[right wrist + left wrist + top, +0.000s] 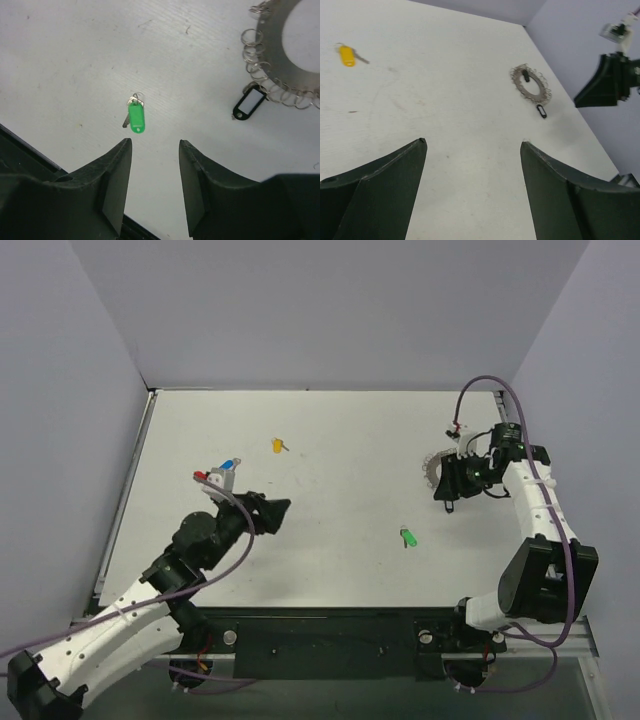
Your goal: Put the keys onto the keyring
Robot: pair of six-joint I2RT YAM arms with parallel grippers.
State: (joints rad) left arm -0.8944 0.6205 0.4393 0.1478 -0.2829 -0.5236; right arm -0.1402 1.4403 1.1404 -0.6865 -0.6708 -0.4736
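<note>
Shows the right gripper [155,142] parted and empty, the green-headed key [136,118] flat on the table [75,60] just beyond its fingertips. Places the keyring [277,57] farther off, black-headed key [248,103] at its rim. Left gripper [472,141] likewise parted, empty.

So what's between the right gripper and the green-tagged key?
Nothing: the right wrist view shows only bare table between the right gripper and the green-tagged key; the keyring sits aside.
</note>
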